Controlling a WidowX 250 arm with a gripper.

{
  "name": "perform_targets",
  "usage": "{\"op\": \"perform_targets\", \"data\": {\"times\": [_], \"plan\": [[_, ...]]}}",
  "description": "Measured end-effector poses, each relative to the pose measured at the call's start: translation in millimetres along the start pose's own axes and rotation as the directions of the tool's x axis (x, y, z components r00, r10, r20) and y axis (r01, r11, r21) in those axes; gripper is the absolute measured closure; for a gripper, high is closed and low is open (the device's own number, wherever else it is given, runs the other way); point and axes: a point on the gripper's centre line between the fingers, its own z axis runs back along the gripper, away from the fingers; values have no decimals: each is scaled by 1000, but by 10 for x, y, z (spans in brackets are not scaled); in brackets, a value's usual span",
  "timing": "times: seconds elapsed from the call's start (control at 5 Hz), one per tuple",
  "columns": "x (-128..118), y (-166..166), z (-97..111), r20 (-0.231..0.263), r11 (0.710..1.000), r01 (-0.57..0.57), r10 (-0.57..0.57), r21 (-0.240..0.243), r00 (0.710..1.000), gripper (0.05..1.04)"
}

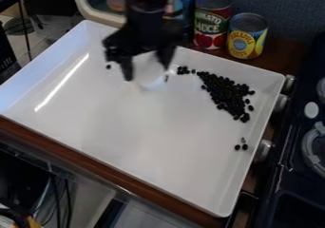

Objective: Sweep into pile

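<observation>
The black gripper [148, 68] hangs over the upper left part of the white tray [133, 125], shut on a pale white object [149, 71] that fills the space between its fingers. The object's lower edge is low over the tray floor; I cannot tell if it touches. Small black beans form a dense pile [226, 94] right of the gripper, along the upper right side. A few stragglers [241, 147] lie nearer the right wall. One bean [109, 66] is left of the gripper, and another [166, 78] is just right of the white object.
Behind the tray's upper wall stand a red-labelled can [211, 23] and a yellow-labelled can [247, 37]. A dark stove [301, 160] with knobs runs along the right. The tray's raised walls border the work area, above a brown wooden edge [95, 163].
</observation>
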Motion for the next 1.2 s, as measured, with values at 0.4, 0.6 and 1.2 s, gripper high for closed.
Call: {"op": "perform_targets", "data": {"times": [0.4,0.6,1.2], "plan": [[725,505,-387,-31,926,362,-360,106,932,334],[1058,708,-541,-37,921,376,-374,106,927,334],[1307,814,-925,-47,912,392,-389,124,920,334]]}}
